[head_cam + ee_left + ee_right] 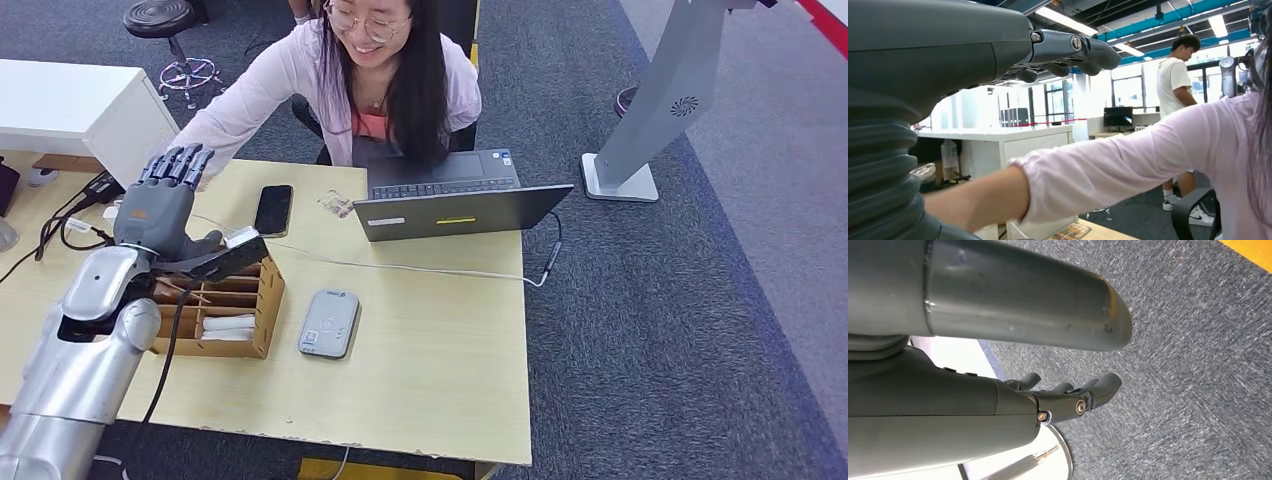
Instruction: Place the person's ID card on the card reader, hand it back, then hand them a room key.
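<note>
Left hand [160, 205]: raised above the far left part of the table [430, 350], palm turned away from the robot, fingers straight, side by side and pointing up, thumb stuck out toward the robot's right.
Grip: a small pale flat piece [242, 237] sits on the black wrist camera mount, beyond the thumb. Whether it is the ID card I cannot tell. The hand is holding nothing.
Person: seated across the table, one arm in a pale pink sleeve [235, 105] stretched out toward the raised hand. Their own hand is hidden behind the robot's, so whether they touch cannot be told.
Card reader [329, 322]: a flat grey slab with rounded corners and a small logo near its far end, lying on the table with nothing on top of it.
Key relation: the reader lies to the right of the left hand and closer to the robot, just beside the wooden box [262, 300]. Its long axis runs roughly away from the robot, leaning slightly. The left hand is much the nearer one.
Room keys: probably the white cards [228, 322] lying in the box's compartments, below the raised hand.
Right hand [1068, 395]: hanging over grey carpet, fingers loosely curved and apart, holding nothing.
Stage, as a judgement: no handover under way; the left hand is open and empty, and what the person's hidden hand is doing cannot be told.
</note>
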Motion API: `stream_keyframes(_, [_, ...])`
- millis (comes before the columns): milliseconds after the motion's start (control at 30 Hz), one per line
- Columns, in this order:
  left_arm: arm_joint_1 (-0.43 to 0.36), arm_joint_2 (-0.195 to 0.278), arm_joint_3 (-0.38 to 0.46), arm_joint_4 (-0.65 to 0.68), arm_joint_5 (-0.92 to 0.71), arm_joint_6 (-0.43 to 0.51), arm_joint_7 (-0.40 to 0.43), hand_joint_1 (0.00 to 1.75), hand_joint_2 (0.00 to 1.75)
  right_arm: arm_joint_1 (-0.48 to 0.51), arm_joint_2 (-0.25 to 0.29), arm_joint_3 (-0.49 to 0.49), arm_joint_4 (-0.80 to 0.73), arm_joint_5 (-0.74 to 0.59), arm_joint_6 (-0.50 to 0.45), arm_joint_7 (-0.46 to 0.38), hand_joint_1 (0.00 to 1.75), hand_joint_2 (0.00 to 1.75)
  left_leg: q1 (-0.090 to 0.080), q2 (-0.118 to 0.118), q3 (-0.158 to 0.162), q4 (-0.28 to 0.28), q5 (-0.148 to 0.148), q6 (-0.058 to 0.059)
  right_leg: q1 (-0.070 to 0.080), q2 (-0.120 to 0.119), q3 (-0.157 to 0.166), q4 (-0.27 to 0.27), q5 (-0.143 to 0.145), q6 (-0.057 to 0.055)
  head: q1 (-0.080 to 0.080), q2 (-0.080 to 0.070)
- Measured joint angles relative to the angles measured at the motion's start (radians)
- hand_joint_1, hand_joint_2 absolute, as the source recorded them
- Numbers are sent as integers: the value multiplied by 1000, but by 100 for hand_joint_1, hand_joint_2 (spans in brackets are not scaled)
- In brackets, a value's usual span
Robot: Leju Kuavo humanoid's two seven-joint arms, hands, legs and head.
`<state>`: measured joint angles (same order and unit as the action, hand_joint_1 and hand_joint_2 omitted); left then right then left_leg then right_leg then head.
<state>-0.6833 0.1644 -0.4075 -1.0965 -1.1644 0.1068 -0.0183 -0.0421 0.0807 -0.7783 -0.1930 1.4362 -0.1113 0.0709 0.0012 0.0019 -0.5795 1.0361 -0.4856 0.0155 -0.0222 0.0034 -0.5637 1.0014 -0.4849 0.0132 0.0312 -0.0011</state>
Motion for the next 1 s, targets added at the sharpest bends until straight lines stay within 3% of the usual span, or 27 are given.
stream_keyframes(767, [31,-4,-55,-108,-32,-41,25,0,175,-4,10,-19,0,-9,-18,-2,0,0,0,0,0,0,0,0,0,0,0,0,0,0,0,0])
stream_keyframes(1000, [81,-4,-97,-153,-51,-56,43,0,175,-4,15,-36,0,-18,-22,10,0,0,0,0,0,0,0,0,0,0,0,0,0,0,0,0])
